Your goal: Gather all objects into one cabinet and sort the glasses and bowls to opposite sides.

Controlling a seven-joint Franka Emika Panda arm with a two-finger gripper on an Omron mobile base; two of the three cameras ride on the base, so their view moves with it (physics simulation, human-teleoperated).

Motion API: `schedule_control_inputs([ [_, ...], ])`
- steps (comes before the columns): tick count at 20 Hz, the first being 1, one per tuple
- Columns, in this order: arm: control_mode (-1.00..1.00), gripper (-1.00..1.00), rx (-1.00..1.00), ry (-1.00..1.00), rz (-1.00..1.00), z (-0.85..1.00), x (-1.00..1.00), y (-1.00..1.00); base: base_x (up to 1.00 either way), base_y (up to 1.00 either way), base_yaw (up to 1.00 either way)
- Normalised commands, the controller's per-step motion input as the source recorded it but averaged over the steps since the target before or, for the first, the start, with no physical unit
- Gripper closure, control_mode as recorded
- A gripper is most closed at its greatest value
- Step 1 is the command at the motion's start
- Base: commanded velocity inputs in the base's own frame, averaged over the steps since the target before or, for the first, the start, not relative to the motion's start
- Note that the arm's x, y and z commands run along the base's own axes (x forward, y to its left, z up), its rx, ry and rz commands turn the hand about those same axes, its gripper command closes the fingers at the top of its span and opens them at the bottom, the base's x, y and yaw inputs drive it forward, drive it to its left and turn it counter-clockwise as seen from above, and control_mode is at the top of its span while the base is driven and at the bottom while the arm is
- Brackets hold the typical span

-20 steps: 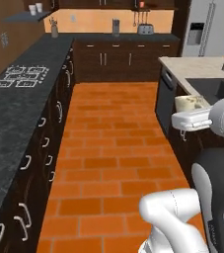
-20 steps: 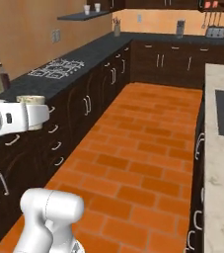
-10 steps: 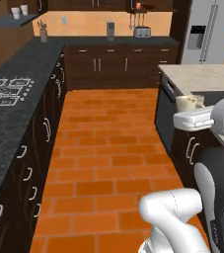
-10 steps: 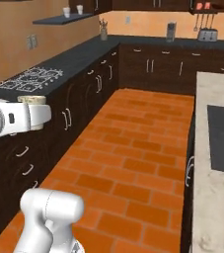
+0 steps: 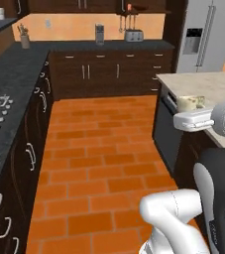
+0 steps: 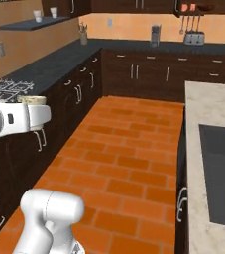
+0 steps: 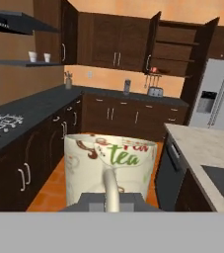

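My gripper [image 7: 111, 201] is shut on the cream-white mug [image 7: 110, 168], which has "tea" printed on it and its handle turned toward the hand. In the base views the mug [image 5: 190, 102] [image 6: 32, 100] sits upright just beyond the white hand, held above the floor between the counters. Far ahead, the dark brown cabinet [image 7: 176, 48] above the back counter stands with both doors open. On its bottom board rest two salmon-orange cups [image 6: 185, 7] and a reddish-brown bowl [image 6: 206, 7], a little apart.
A silver toaster [image 5: 133, 35] stands on the back counter under the cabinet. The fridge [image 5: 203, 34] is at the right, an island counter [image 6: 208, 114] with a sink [image 6: 223, 168] beside me, and a stove [image 6: 7, 85] on the left counter. Orange brick floor [image 5: 99, 163] runs ahead.
The whole picture has shifted, so the base has turned and driven; the back counter and toaster now lie more straight ahead. The mug stays in the shut gripper.
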Motion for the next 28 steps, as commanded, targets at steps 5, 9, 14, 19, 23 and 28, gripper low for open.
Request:
schedule_control_inputs([
  [5,1.0,1.0,0.0,0.0,0.0,0.0,0.0,0.0,1.0,0.25,-0.01],
  [9,1.0,1.0,0.0,0.0,0.0,0.0,0.0,0.0,1.0,0.33,0.0],
  [14,1.0,1.0,0.0,0.0,0.0,0.0,0.0,0.0,1.0,0.26,0.0],
  [19,1.0,1.0,0.0,0.0,0.0,0.0,0.0,0.0,1.0,0.13,0.0],
  [23,1.0,1.0,0.0,0.0,0.0,0.0,0.0,0.0,1.0,0.02,0.0],
  [28,1.0,1.0,0.0,0.0,0.0,0.0,0.0,0.0,1.0,0.0,0.0],
])
